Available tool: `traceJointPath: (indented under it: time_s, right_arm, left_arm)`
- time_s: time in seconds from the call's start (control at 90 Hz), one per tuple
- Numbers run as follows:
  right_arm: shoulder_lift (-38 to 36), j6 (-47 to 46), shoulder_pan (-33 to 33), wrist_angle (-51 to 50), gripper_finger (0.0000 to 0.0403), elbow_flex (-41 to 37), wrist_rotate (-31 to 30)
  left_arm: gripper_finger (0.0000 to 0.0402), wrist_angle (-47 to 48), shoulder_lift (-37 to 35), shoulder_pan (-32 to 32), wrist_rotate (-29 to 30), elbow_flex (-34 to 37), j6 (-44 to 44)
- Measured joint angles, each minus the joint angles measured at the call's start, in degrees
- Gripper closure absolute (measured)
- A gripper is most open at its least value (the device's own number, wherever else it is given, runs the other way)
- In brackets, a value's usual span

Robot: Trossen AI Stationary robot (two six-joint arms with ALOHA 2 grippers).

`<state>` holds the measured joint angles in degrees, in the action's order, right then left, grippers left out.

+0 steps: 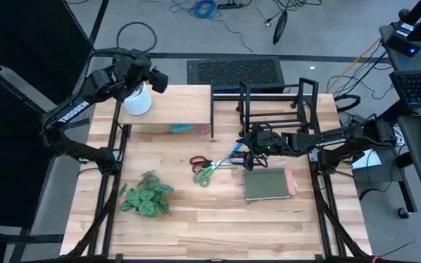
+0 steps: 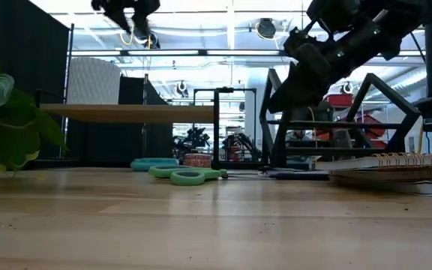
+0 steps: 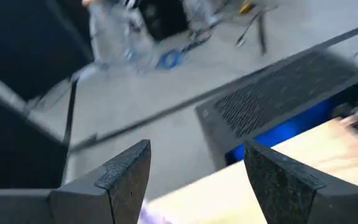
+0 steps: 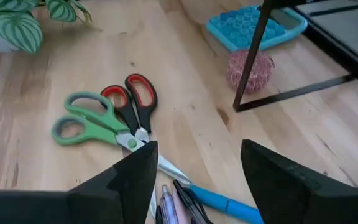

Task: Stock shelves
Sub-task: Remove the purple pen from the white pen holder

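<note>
The pale-wood riser shelf (image 1: 174,108) stands at the far left, and a white ribbed cup (image 1: 137,101) rests by its base on the shelf top. The black wire rack (image 1: 276,102) stands to its right. My left gripper (image 1: 156,79) hangs open above the shelf's far edge, beside the cup, with nothing between its fingers (image 3: 126,168). My right gripper (image 4: 197,149) hovers open over a few pens (image 4: 185,202) and two pairs of scissors, one green (image 4: 92,124) and one red (image 4: 132,96), all lying flat on the table in front of the rack.
A green spiral notebook (image 1: 265,184) lies at the right. A potted plant (image 1: 146,197) stands near left. A teal tray (image 4: 253,25) and a copper scrubber (image 4: 250,68) sit under the wooden shelf. Bare wood runs along the near edge.
</note>
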<state>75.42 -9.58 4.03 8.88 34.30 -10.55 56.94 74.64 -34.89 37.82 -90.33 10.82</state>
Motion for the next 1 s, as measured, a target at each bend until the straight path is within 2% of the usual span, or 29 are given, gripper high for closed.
traceJointPath:
  time_s: [0.144,0.233,0.422,0.522,0.733,1.0]
  right_arm:
    - [1.96,-1.32,-0.02,-0.04,0.0188,0.00,0.00]
    - [2.91,-2.81,-0.02,-0.12,0.0188,0.00,0.20]
    - [3.12,-4.44,-1.23,0.33,0.0188,0.00,0.13]
    - [3.12,-4.24,-1.57,1.28,0.0188,0.00,0.11]
    - [3.12,-4.13,-1.53,1.25,0.0188,0.00,-0.01]
    - [3.12,-3.77,-1.53,1.91,0.0188,-0.02,-0.01]
  left_arm:
    - [0.0159,0.36,0.15,-1.15,-0.03,4.56,0.52]
    - [0.0159,0.34,0.15,-1.00,-1.15,6.64,-3.17]
    - [0.0159,-0.48,-0.21,-0.57,-1.74,7.41,-4.02]
    - [0.0159,-1.89,-1.97,-0.59,-1.69,8.23,-3.53]
    - [0.0159,-7.95,-8.01,-0.81,-1.55,15.69,-0.91]
    - [0.0159,-9.92,-10.01,-2.35,-1.82,19.94,0.95]
